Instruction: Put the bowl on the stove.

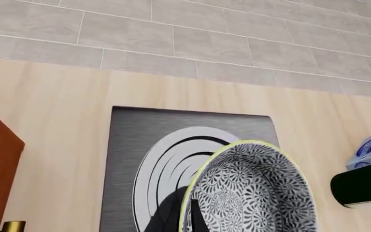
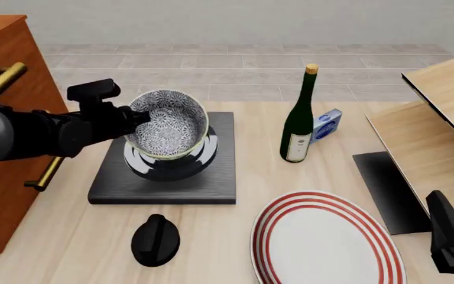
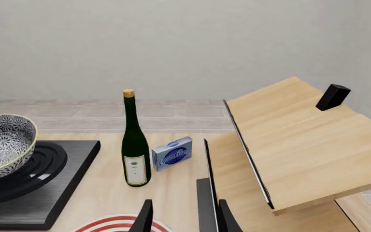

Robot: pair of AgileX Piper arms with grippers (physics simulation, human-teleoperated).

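The bowl (image 2: 168,121), white with a dense black floral pattern, hangs tilted just over the ring burner of the stove (image 2: 211,177), a flat black slab. My left gripper (image 2: 138,116) is shut on the bowl's left rim. In the left wrist view the bowl (image 1: 253,193) fills the near corner, and the gripper (image 1: 185,218) pinches its rim above the stove (image 1: 124,145). The right wrist view shows the bowl (image 3: 2,140) leaning over the stove (image 3: 56,188). My right gripper (image 2: 441,213) waits open at the table's near right corner, empty (image 3: 185,220).
A dark wine bottle (image 2: 298,127) and a small blue box (image 2: 327,125) stand right of the stove. A large red-striped plate (image 2: 326,239) and a black knob-like object (image 2: 155,239) lie near the front. A wooden cabinet (image 2: 6,71) stands left and a wooden shelf (image 2: 440,118) right.
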